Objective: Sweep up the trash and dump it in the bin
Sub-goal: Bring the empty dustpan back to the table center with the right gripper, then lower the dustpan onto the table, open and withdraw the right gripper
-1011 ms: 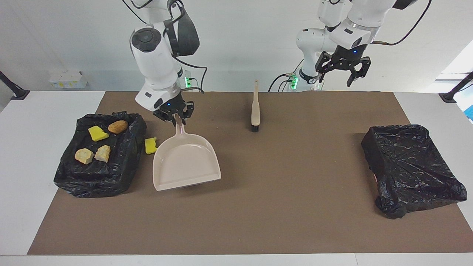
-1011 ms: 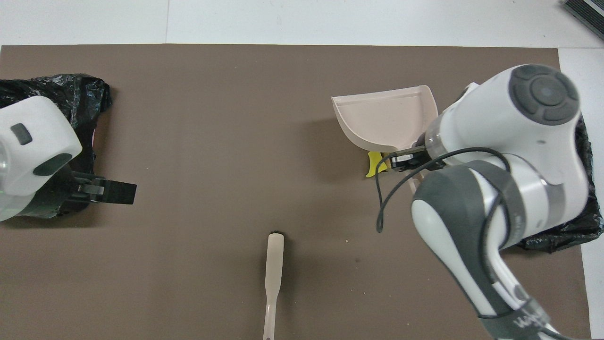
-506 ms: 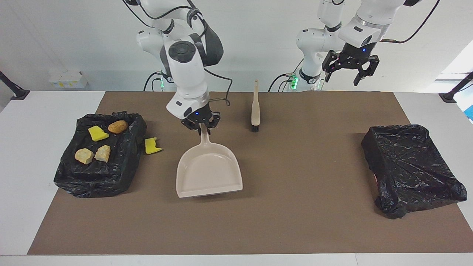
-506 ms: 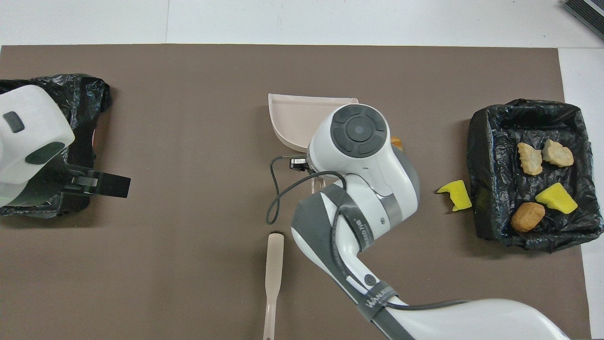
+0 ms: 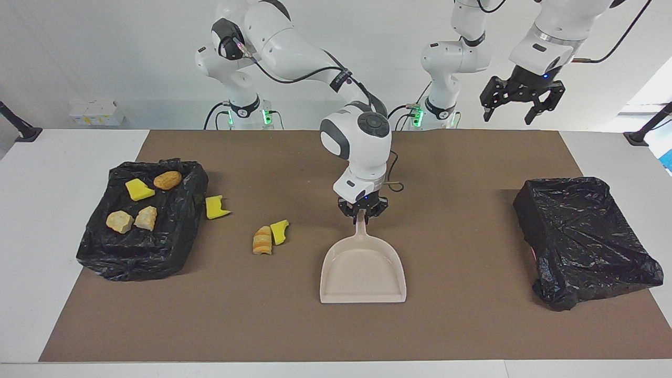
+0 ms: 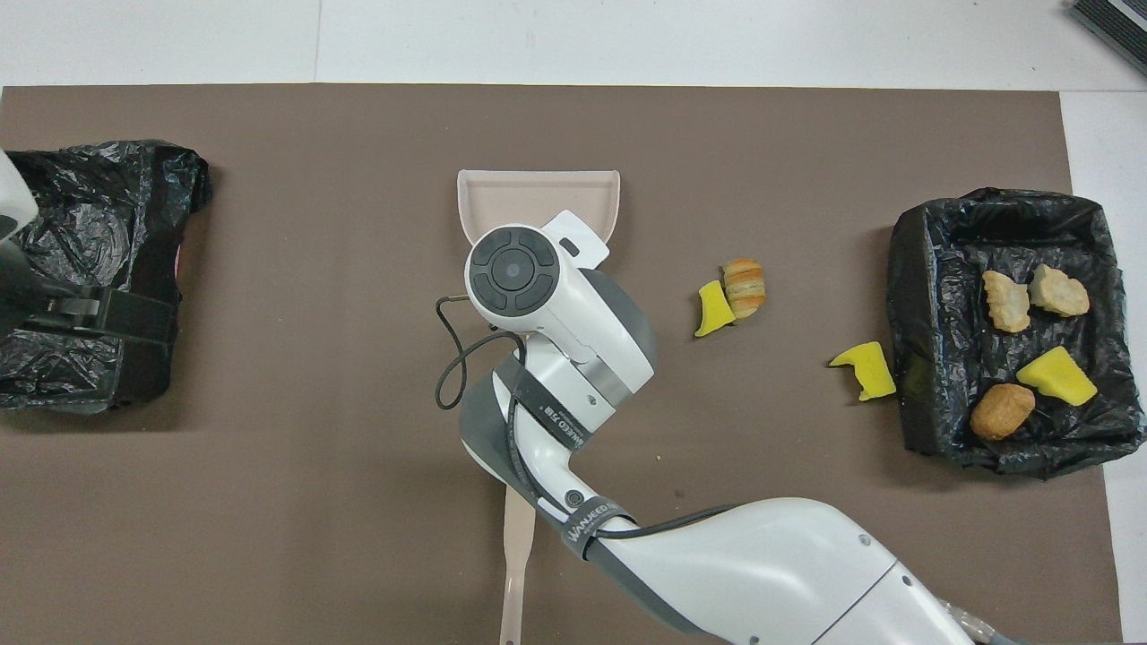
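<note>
Nearest the robots, the brush (image 6: 520, 546) lies on the brown mat (image 5: 446, 325), handle toward them, largely hidden under the right arm. The left gripper (image 5: 522, 102) waits raised near its own base, fingers spread wide and empty. The right gripper (image 5: 363, 214) is clamped on the handle of the dustpan (image 5: 363, 275), whose long axis runs straight away from the robots, open lip farthest. Beside the pan, toward the right arm's end, a croissant (image 5: 262, 240) and a yellow sponge piece (image 5: 279, 231) touch on the mat; another sponge piece (image 5: 216, 207) lies just beside the bin (image 5: 178, 257), which holds four scraps (image 5: 131, 218). A second bin (image 5: 588, 241) sits at the left arm's end. The loose trash thus lies sideways from the pan's mouth, so sweeping probably requires turning the lip toward it. Compared with a few seconds ago, the pan has shifted toward the table's middle, uncovering the croissant and sponge.
</note>
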